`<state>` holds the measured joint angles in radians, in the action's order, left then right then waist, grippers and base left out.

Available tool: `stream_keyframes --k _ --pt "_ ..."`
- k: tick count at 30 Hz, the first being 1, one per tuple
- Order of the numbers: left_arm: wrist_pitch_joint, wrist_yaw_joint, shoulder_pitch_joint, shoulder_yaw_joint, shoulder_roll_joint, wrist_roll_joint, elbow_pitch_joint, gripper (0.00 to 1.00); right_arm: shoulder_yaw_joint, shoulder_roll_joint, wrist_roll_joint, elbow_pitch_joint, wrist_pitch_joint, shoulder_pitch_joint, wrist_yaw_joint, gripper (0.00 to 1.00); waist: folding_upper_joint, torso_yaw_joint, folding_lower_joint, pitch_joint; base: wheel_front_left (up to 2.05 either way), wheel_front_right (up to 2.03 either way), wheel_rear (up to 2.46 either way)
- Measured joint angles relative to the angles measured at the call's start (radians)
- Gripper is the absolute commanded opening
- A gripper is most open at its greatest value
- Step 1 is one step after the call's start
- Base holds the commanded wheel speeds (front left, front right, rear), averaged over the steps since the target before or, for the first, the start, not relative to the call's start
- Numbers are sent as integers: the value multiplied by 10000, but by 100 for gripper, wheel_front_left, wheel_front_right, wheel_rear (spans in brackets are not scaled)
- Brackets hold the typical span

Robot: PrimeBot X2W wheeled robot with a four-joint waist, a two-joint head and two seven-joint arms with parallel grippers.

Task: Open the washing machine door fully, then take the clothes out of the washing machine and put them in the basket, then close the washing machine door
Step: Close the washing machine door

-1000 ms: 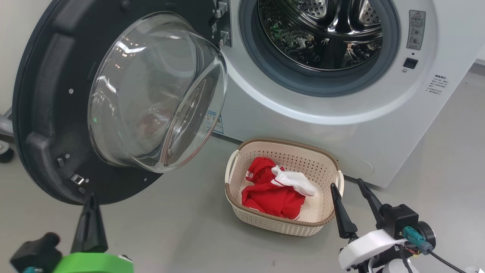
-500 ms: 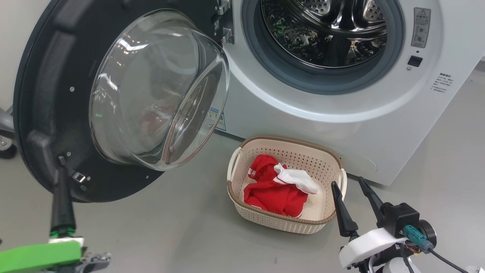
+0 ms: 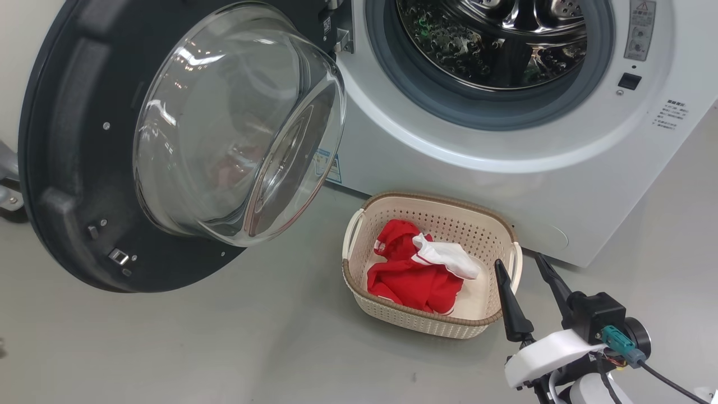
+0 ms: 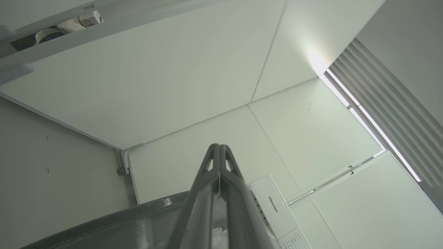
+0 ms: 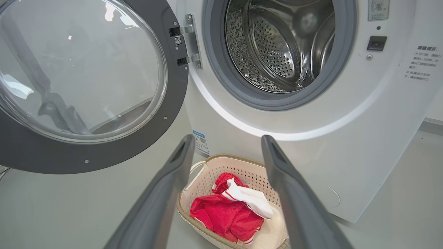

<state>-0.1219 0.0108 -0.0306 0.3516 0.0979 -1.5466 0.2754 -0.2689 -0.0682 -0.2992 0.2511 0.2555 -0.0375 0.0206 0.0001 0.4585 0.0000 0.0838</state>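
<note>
Below the drum opening, on the grey floor [image 3: 224, 348] just beside the front of the washing machine [image 3: 477, 185], stands the basket [image 3: 437, 328]. I judge it is placed there so that a garment lifted out needs only a short drop. The clothes [image 3: 412, 278] lie inside it as a red bundle with striped trim, with a white cloth piece [image 3: 449, 261] draped on top. The drum [image 3: 493, 39] shows bare perforated steel wherever it can be seen. Its lowest front part is hidden behind the grey rubber ring, so emptiness cannot be fully confirmed.

The washing machine door [image 3: 84, 168] hangs wide on its hinge [image 5: 188, 45] at the machine's left, glass bowl toward the room, clear of the opening.

Right gripper [image 3: 519, 261]: fingers spread wide, holding nothing, near the basket's right-hand handle and aimed toward the machine — a position from which a garment could not fall straight in.

Left gripper [image 4: 219, 148]: fingers pressed together, nothing between them, pointing up at wall and ceiling panels. A dark curved edge crosses the bottom of its wrist view. I take this for the door's rim, but contact cannot be told. Closed fingers suit pushing a door rather than grasping it.

Assessment: unloading looks complete, and closing the door is the step outstanding. The basket sits near the door's swing path — clearance warrants checking.
</note>
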Motion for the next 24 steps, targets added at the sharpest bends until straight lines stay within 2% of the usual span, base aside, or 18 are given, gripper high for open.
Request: stream_keyframes --k 2,6,11,24 --pt "169 -77 -225 414 326 -324 -380 0 -10 -40 2 -4 -35 -25 -2 100 0 4 0 39 0 0 0" --pt "617 -504 -466 1143 1112 -819 -1298 0 -58 -84 2 -8 -54 -148 -17 100 -1 -48 0 78 0 0 0" --pt "1310 -857 -736 1538 1812 -1570 -2284 0 -119 -90 17 -23 -127 -208 -19 100 -1 -199 0 137 0 0 0" --pt "2767 -1118 -1465 1298 2993 -2228 -3921 0 -155 -199 31 -155 -303 -387 -92 100 0 -529 0 403 0 0 0"
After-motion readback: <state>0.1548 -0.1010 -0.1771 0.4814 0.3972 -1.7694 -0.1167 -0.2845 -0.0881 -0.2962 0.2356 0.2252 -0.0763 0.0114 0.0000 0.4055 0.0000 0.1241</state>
